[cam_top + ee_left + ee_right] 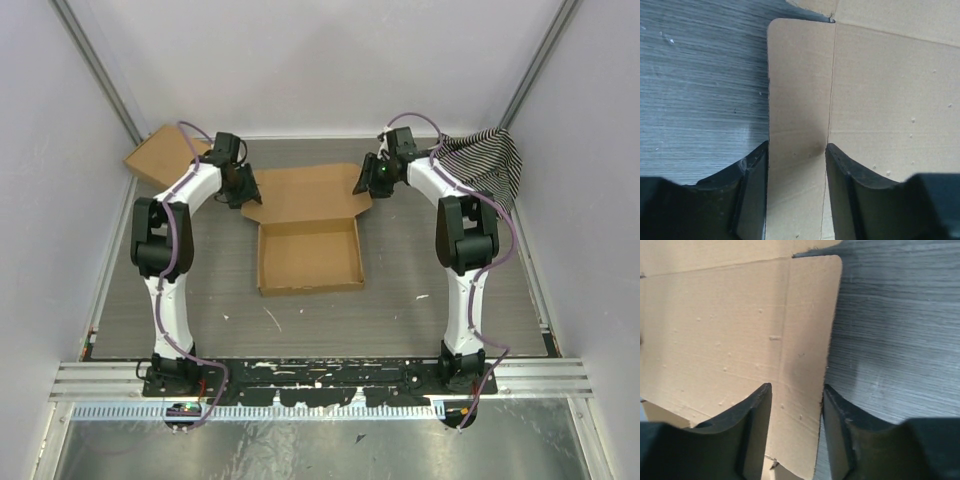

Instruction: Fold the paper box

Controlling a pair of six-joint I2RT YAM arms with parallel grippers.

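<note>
Across the middle of the grey wood-grain table, I see the plain brown cardboard paper box lying between my two arms, partly formed: the nearer part is a shallow squarish tray with its walls standing, and the wide lid panel lies flat on the far side of it, reaching toward the back wall. My left gripper sits at the left end of that lid and my right gripper at the right end, both low over the cardboard. From the left wrist camera, the left gripper has its jaws moderately apart, and the narrow round-cornered side flap runs up between the two black fingers, its outer edge lined up with one finger and its crease with the other; bare table shows to the left. The right wrist camera mirrors this: the right gripper has its jaws parted to the same degree, astride the opposite side flap, with table to the right. I cannot tell whether either pair of fingers actually touches the cardboard. At the far left corner a flat brown cardboard slab lies well apart from the box, and a black-and-white striped cloth is bunched at the far right corner behind the right arm.
</note>
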